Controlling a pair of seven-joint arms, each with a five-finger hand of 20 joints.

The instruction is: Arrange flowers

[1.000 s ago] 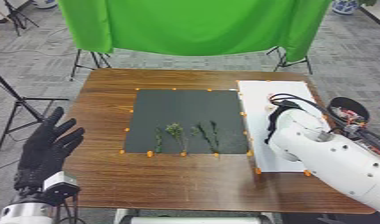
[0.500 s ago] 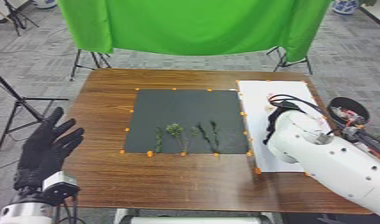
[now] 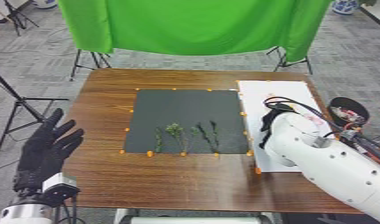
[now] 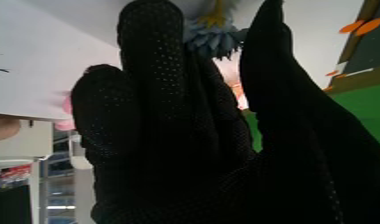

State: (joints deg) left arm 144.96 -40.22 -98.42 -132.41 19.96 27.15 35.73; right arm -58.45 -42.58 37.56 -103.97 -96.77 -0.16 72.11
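Several green sprigs (image 3: 175, 131) lie side by side on the near part of the dark mat (image 3: 173, 107). My right hand (image 3: 269, 120) is low over the white sheet (image 3: 262, 89), close to the mat's right edge. From the right wrist, my right hand (image 4: 160, 125) has nearly straight fingers, with a blue flower (image 4: 215, 41) on a yellowish stem between them and the thumb, near the tips. Whether the flower is gripped, I cannot tell. Pink flowers (image 3: 313, 119) lie on the sheet beside my right arm. My left hand (image 3: 46, 147) is open at the table's left edge.
A dark bin (image 3: 349, 111) with mixed contents stands off the table's right side. Orange markers (image 3: 150, 154) line the mat and sheet. Black cables loop over my right wrist. A green cloth (image 3: 195, 25) hangs beyond the table's far edge.
My right hand and forearm have shifted slightly left, toward the mat, uncovering more of the pink on the sheet. My left hand and the sprigs have not moved.
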